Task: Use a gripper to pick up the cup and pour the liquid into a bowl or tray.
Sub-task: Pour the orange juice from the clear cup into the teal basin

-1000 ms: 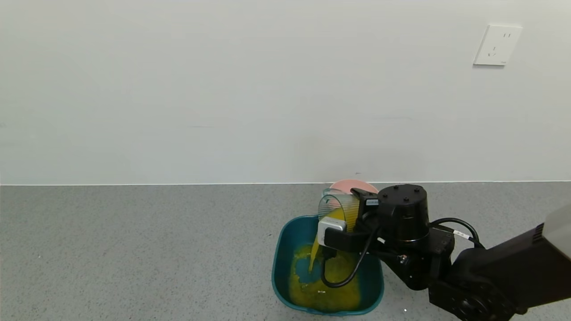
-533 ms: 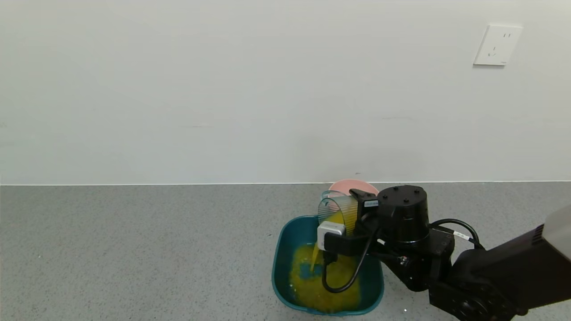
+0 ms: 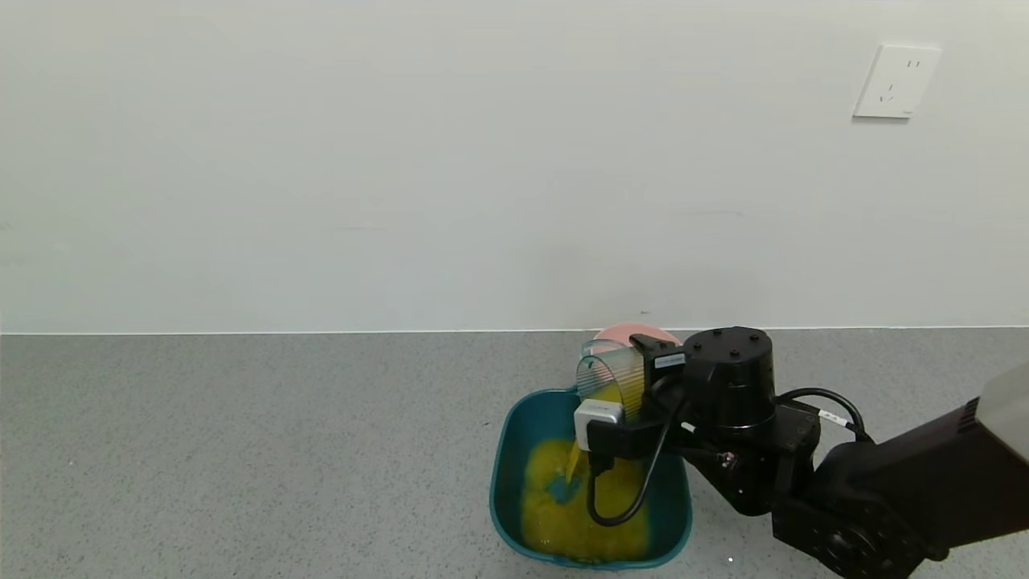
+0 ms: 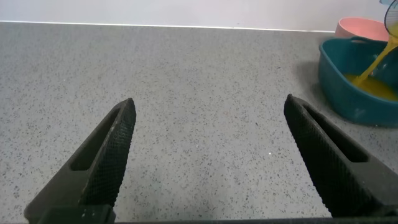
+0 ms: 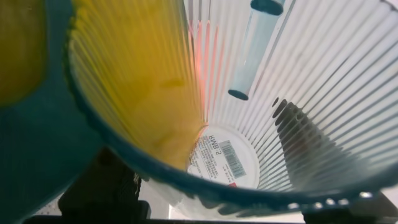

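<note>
Your right pincer (image 3: 635, 390) is gripping the ribbed cup (image 3: 611, 375), tipped w/ orange liquid (image 3: 575, 498) streaming into the teal basin (image 3: 506, 450) at 6 o'clock on desk (image 3: 241, 450). Left pincer (image 4: 208, 155) is idling wide open.

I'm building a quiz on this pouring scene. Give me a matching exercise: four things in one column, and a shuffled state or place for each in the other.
Things:
1. cup
2. liquid
3. pink bowl
4. left gripper

States or places:
A. open above the bare counter
B. behind the basin, next to it
C. tilted in the right gripper
D. pooled in the basin

Pairs: 1-C, 2-D, 3-B, 4-A
</note>
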